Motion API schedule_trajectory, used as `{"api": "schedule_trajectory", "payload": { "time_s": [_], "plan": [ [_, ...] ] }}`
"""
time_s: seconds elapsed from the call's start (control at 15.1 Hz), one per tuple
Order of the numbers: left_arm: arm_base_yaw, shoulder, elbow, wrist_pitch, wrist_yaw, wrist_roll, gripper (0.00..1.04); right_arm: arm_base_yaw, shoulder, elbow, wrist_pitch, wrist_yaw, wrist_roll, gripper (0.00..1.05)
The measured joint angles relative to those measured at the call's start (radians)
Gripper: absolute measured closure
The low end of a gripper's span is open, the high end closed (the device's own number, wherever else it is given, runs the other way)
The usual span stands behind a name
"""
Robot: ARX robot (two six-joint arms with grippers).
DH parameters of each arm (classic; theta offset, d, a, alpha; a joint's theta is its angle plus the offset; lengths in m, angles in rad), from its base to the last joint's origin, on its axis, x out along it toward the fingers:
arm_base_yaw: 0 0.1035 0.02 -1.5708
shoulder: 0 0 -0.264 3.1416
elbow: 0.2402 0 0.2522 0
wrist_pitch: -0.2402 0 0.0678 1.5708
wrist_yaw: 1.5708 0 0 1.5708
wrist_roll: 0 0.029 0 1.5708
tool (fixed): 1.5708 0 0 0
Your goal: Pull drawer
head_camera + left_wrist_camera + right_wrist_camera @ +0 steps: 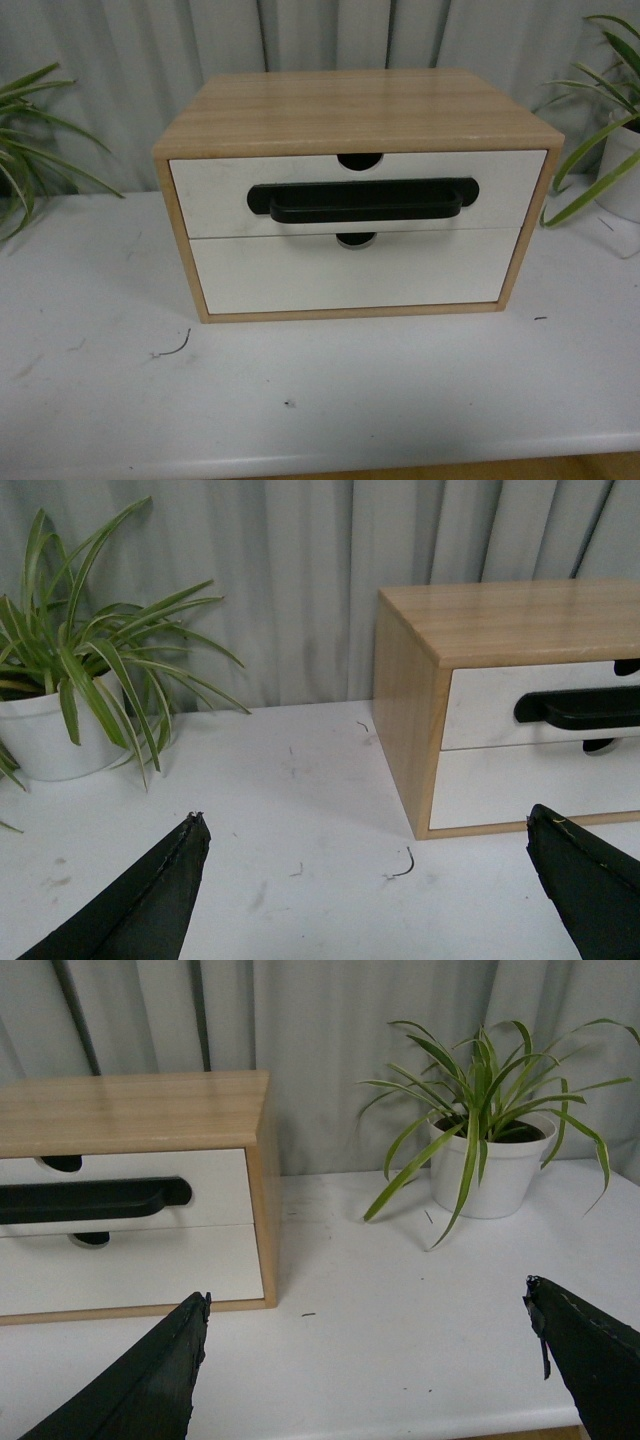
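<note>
drawer [358, 196] closed flush in cabinet [350, 110] | left gripper [365, 820] jaws wide, empty | right gripper [367, 1295] jaws wide, empty

Grey curtain [100, 60], white table [100, 400]

Soft, even, rather dim light falls from above, with a cool grey cast. The cabinet [350, 110] top carries a faint sheen, and shadow gathers under the handle [362, 200] on the drawer [215, 190] front. All three views are slightly grainy and soft.
</note>
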Motion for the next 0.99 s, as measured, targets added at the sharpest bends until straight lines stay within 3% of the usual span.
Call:
{"api": "schedule_trajectory", "payload": {
  "time_s": [0.99],
  "plan": [
    [0.000, 0.000, 0.000, 0.000, 0.000, 0.000, 0.07, 0.000, 0.000, 0.000, 0.000, 0.000, 0.000, 0.06]
  ]
}}
